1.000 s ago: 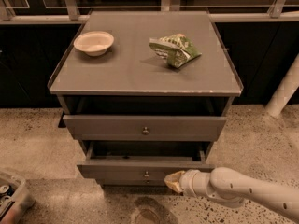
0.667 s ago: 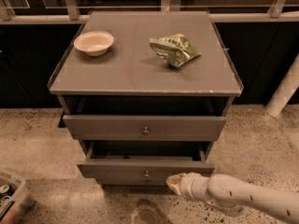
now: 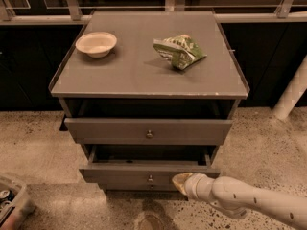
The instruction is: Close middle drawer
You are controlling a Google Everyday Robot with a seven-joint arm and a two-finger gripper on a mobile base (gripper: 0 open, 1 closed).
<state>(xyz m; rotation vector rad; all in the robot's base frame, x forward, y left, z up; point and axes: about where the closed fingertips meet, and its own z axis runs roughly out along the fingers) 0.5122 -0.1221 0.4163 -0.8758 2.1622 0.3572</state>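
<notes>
The dark grey cabinet (image 3: 144,75) has its middle drawer (image 3: 120,175) pulled out, with a dark gap showing inside it above the front. Its small round knob (image 3: 150,178) sits at the centre of the front. My gripper (image 3: 181,181), on a white arm coming in from the lower right, is against the middle drawer's front just right of the knob. The top drawer (image 3: 105,130), with its own knob (image 3: 149,134), also stands a little out from the cabinet. The lowest drawer is mostly hidden under the middle one.
A white bowl (image 3: 96,43) and a green crumpled chip bag (image 3: 180,51) lie on the cabinet top. A bin with cans (image 3: 9,202) stands on the speckled floor at lower left. A white post (image 3: 292,92) stands at right. A railing runs behind.
My gripper stays at the middle drawer's front, right of the knob, having moved slightly. The drawer looks as far out as before.
</notes>
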